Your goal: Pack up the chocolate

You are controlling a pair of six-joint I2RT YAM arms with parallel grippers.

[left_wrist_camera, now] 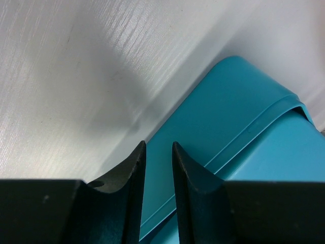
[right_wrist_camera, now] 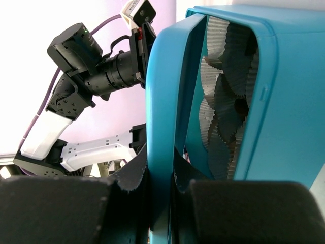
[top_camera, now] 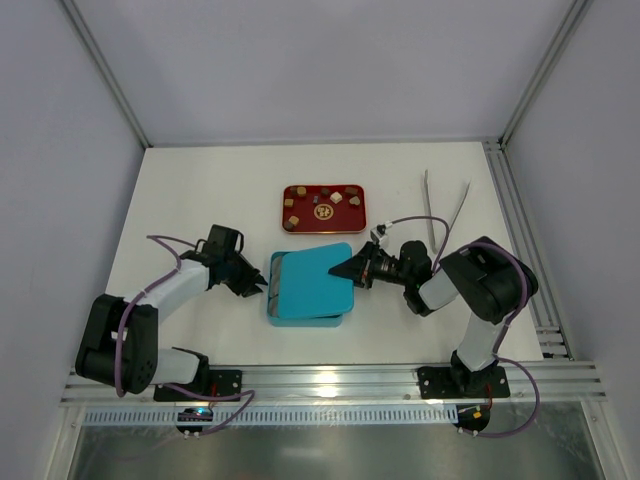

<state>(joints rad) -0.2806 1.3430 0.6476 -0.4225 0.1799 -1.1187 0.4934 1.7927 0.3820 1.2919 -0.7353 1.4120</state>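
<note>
The chocolate [top_camera: 337,198], several small brown, tan and cream pieces, lies on a red tray [top_camera: 303,192] behind the teal box [top_camera: 305,318]. My right gripper [top_camera: 347,270] is shut on the right edge of the teal lid [top_camera: 315,272] and holds it tilted up over the box. In the right wrist view the gripper [right_wrist_camera: 161,152] clamps the lid rim [right_wrist_camera: 162,76]; crinkled paper cups [right_wrist_camera: 223,101] show inside the box [right_wrist_camera: 292,101]. My left gripper [top_camera: 260,286] is at the box's left edge. In the left wrist view the gripper [left_wrist_camera: 158,145] is narrowly open over the teal box [left_wrist_camera: 228,117], holding nothing.
A pair of metal tongs [top_camera: 445,205] lies at the back right of the white table. An aluminium rail [top_camera: 520,240] runs along the right edge and another along the front edge.
</note>
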